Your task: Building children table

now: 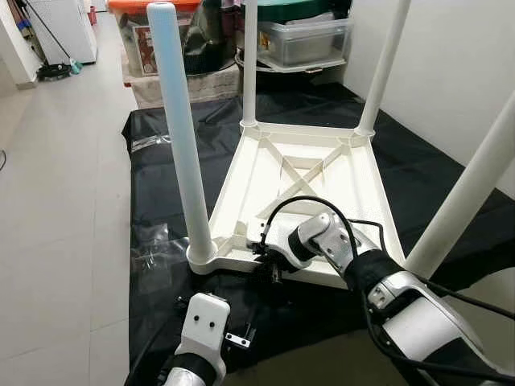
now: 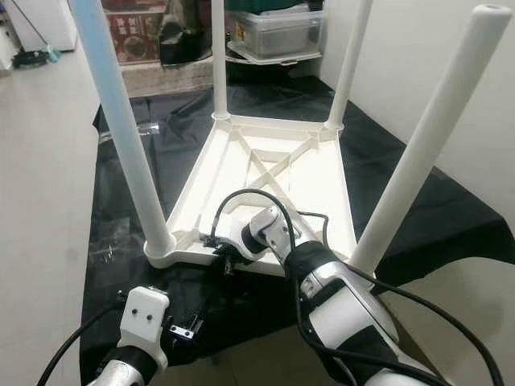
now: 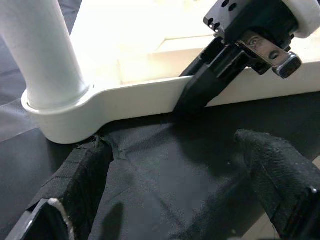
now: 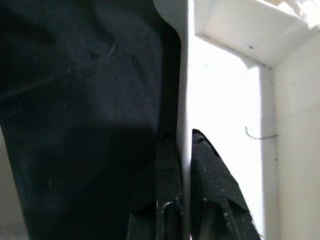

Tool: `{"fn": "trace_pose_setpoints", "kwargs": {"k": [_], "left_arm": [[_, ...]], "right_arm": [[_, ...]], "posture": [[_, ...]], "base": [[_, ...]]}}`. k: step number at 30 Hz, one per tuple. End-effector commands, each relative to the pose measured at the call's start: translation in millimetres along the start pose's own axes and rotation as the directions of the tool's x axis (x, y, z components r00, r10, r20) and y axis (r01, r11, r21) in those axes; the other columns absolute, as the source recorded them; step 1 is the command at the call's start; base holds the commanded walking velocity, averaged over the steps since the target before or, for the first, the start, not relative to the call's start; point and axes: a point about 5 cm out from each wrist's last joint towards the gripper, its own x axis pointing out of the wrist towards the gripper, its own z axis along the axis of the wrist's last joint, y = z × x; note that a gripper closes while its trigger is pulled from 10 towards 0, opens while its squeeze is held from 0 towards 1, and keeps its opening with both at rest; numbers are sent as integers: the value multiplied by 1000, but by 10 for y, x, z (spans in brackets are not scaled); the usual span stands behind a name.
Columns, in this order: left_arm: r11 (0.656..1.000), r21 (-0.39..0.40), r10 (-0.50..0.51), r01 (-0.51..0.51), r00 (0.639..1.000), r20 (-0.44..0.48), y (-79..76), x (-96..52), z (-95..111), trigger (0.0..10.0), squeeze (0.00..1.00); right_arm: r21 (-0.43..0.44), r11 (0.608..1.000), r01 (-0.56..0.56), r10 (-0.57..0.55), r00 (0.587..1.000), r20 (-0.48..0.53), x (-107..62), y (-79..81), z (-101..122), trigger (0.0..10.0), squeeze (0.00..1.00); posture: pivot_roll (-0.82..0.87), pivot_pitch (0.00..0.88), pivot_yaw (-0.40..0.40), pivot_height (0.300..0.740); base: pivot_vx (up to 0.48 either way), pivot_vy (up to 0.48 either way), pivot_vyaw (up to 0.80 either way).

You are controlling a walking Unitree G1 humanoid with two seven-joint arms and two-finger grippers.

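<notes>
Spread over a raised work surface, a black sheet (image 1: 161, 161) carries the white children's table (image 1: 322, 173), turned upside down with its ribbed underside facing up and four white legs standing upright from its corners. One leg (image 1: 181, 137) rises at the near left corner, another (image 2: 426, 153) at the near right, and two more (image 1: 249, 64) stand at the far side. From the right, the silver arm reaches across to the table's near rim, where the right end effector (image 4: 184, 200) is pinched almost closed on that thin white edge, one black finger (image 4: 212, 185) inside the frame and the other outside against the sheet. Just beside it, nearer and to the left, the left end effector (image 3: 175, 180) sits low over the sheet in front of the near left corner, its two padded fingers (image 3: 280, 175) spread wide apart with nothing between them. A small clear plastic bag (image 1: 149, 257) lies on the sheet's left edge, near that corner. Against the far wall, well apart from the table, stand plastic storage boxes (image 1: 306, 36) and a cardboard box (image 1: 185, 84).
</notes>
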Motion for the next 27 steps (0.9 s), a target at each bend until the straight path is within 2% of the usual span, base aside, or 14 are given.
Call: {"fn": "trace_pose_setpoints", "kwargs": {"k": [1,2,3,4,5,6,8,12,15,18,24,27], "left_arm": [[1000,-13,-5,5,1000,-5,-17,-5,-26,10000,0],[1000,-12,-8,8,1000,0,-16,1,-18,10000,0],[1000,-12,-8,8,1000,0,-16,1,-18,10000,0],[1000,-12,-9,9,1000,2,-14,6,-15,10000,0],[1000,-11,-11,11,1000,4,-13,10,-12,10000,0],[1000,-11,-11,11,1000,4,-13,10,-12,10000,0],[1000,-8,-13,13,1000,6,-14,15,-9,10000,0],[1000,-3,-28,28,999,16,-25,22,6,10000,0],[997,6,-82,82,995,51,-83,18,56,10000,0],[991,11,-137,136,988,65,-146,10,83,10000,0],[991,16,-133,133,989,60,-135,15,69,10000,0],[991,14,-130,130,990,58,-128,18,65,10000,0]], "right_arm": [[-88,995,-56,56,998,0,23,31,110,0,0],[-123,990,-67,70,997,18,22,40,149,0,0],[-123,990,-67,70,997,18,22,40,149,0,0],[-158,984,-86,97,993,62,28,63,211,0,0],[-232,966,-112,143,983,119,33,113,289,0,0],[-232,966,-112,143,983,119,33,113,289,0,0],[-318,935,-158,220,961,170,48,206,351,0,0],[-357,918,-173,254,948,192,87,264,371,0,0],[-413,898,-156,280,924,260,136,347,442,0,0],[-431,896,-112,259,918,301,190,370,524,0,0],[-454,890,-45,236,897,373,228,381,668,0,0],[-459,888,-39,235,896,377,241,387,693,0,0]], "posture": [[-75,59,-65,740],[-76,60,-65,740],[-76,60,-65,740],[-77,59,-64,740],[-77,60,-65,740],[-77,60,-65,740],[-76,61,-64,740],[-76,61,-61,740],[-76,61,-61,740],[-74,59,-56,740],[-72,60,-55,740],[-72,60,-55,740]], "base": [[0,0,0],[0,0,0],[0,0,0],[0,0,0],[0,0,0],[0,0,0],[0,0,0],[0,0,0],[0,0,0],[0,0,0],[0,0,0],[0,0,0]]}}
